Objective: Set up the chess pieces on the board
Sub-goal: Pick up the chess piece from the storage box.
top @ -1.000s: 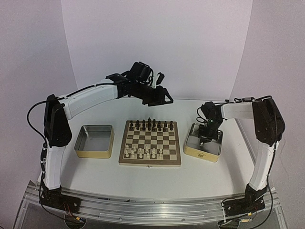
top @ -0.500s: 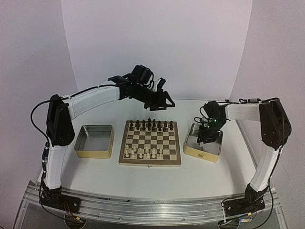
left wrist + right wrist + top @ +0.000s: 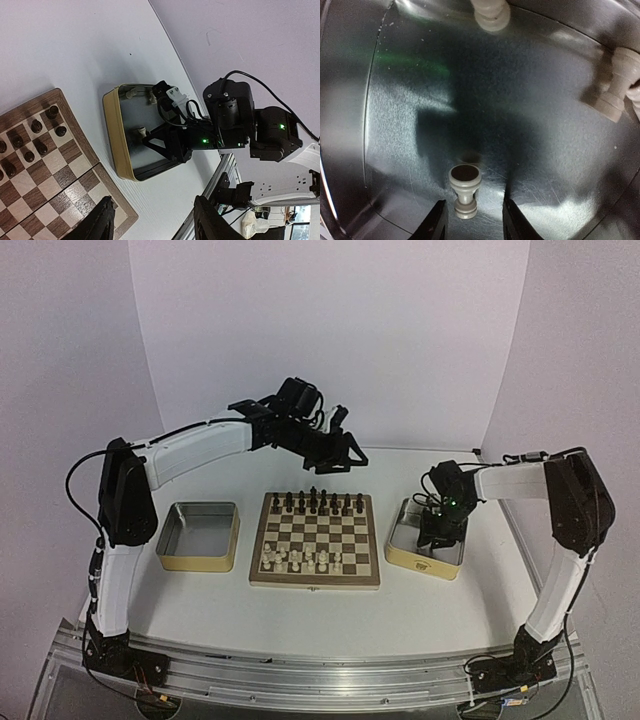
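Note:
The board (image 3: 315, 571) lies mid-table, with dark figures along its far row and cream chess pieces (image 3: 300, 558) on its near rows. My right gripper (image 3: 432, 536) reaches down into the right tin (image 3: 420, 563). In the right wrist view it (image 3: 472, 220) is open, and a cream piece (image 3: 465, 192) lies on the tin floor between the fingertips (image 3: 437, 222), touching neither. Two more cream pieces (image 3: 492, 12) (image 3: 615, 87) lie further off. My left gripper (image 3: 345, 454) hangs open and empty high above the board's far edge; the left wrist view shows its fingers (image 3: 97, 225) wide apart.
An empty tin (image 3: 198, 558) stands left of the board. In the left wrist view the right tin (image 3: 117, 135) sits just off the board's corner (image 3: 112, 200), with the right arm (image 3: 230, 120) over it. The table's curved rail runs along the near edge.
My right gripper has gone from shut to open and has moved slightly sideways in the right tin. The left arm has shifted slightly and stays raised.

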Available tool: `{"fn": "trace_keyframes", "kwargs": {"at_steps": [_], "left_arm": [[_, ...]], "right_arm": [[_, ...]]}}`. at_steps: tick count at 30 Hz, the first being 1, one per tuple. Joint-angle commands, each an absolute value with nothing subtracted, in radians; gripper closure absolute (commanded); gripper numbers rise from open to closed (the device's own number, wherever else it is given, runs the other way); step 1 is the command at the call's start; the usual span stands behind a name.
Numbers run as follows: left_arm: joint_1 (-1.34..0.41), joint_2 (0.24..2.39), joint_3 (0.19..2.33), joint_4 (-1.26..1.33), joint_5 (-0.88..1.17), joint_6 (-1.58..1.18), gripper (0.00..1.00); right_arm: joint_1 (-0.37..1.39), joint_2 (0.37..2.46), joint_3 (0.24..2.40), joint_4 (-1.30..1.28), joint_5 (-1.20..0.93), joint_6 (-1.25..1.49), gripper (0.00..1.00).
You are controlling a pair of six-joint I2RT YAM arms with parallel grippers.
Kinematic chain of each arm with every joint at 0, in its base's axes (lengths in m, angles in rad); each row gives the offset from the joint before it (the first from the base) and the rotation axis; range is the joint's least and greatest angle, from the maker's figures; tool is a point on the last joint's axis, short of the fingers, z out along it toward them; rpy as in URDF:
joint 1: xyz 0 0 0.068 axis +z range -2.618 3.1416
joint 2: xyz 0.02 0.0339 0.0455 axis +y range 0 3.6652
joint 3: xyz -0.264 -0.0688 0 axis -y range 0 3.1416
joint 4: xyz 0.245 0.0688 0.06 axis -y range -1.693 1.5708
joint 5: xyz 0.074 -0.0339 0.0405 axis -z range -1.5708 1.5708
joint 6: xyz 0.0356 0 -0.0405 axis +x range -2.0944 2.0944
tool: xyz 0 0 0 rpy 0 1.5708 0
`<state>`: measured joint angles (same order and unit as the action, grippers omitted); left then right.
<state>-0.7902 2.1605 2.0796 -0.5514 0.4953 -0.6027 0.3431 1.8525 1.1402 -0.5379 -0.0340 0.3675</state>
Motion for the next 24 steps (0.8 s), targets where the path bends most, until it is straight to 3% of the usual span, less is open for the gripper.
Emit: {"fn": "trace_keyframes", "kwargs": {"at_steps": [1, 8, 18, 24], "left_arm": [[-0.787, 2.174, 2.119, -0.542, 0.504, -0.607, 0.47], [-0.785, 2.21, 2.174, -0.573, 0.512, -0.614, 0.47], [-0.769, 2.224, 2.179, -0.559, 0.548, -0.66, 0.47], [-0.769, 2.222, 2.165, -0.544, 0.556, -0.669, 0.47]], "right_arm": [[0.349, 1.806, 1.133, -0.51, -0.023, 0.437, 0.68], [0.349, 1.827, 1.152, -0.508, -0.046, 0.386, 0.87], [0.349, 1.867, 1.169, -0.509, -0.078, 0.323, 0.8], [0.355, 1.882, 1.154, -0.511, -0.061, 0.295, 0.85]]}}
